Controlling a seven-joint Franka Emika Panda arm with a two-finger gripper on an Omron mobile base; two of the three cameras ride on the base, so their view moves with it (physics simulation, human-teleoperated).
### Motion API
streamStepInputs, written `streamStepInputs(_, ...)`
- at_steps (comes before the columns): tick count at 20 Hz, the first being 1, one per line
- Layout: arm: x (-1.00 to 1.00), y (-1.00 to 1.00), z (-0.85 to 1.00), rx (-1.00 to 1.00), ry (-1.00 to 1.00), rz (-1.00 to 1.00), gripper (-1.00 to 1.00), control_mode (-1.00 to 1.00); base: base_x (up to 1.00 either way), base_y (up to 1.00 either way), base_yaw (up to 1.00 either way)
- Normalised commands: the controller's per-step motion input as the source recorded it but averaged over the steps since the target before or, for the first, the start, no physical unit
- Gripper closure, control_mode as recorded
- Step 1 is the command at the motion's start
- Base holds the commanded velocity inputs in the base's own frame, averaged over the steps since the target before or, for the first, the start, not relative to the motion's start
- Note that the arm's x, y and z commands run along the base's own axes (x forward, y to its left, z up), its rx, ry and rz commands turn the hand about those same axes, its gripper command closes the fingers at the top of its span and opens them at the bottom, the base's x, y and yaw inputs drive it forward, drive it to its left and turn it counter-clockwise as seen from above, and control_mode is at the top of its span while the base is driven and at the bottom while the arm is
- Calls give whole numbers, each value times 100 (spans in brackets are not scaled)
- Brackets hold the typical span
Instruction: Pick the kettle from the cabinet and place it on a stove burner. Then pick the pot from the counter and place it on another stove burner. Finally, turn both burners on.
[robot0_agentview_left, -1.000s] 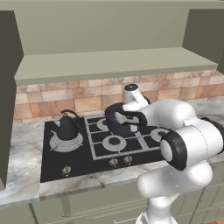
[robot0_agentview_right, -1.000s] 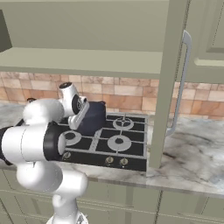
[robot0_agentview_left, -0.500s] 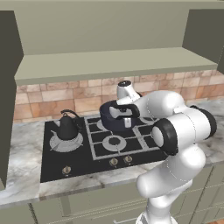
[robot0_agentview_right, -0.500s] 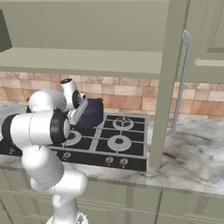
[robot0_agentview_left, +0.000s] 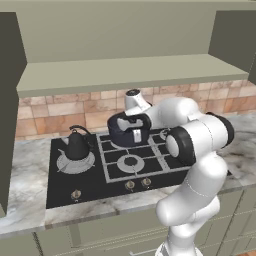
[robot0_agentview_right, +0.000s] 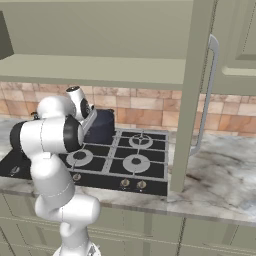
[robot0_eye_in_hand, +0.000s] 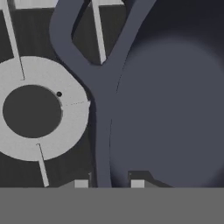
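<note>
Marbled surface (robot0_agentview_left: 30, 210) is carrying the black stove; the kettle (robot0_agentview_left: 77, 145) is sitting on the large burner (robot0_agentview_left: 75, 163). Navy pot (robot0_agentview_left: 127, 131) is hanging over a rear burner, the tool (robot0_agentview_left: 136, 134) pinching its rim; lowering level seems best.

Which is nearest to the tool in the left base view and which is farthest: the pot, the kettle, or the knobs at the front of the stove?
1. The pot: held at its rim by the tool, over the back of the stove.
2. The knobs: at the stove's front edge, below the tool.
3. The kettle: on the large burner at the stove's left end.
</note>
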Motion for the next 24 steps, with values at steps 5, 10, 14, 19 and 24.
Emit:
streamStepInputs(5, 23, 15, -8, 0, 3, 0, 100, -100, 0, 0, 0)
streamStepInputs(10, 20, 0, -12, 2, 2, 0, 100, -100, 0, 0, 0)
streamStepInputs(14, 26, 0, -14, 4, 0, 0, 100, -100, 0, 0, 0)
streamStepInputs(19, 32, 5, -15, 4, 0, 0, 100, -100, 0, 0, 0)
streamStepInputs(24, 28, 8, -13, 2, 0, 0, 100, -100, 0, 0, 0)
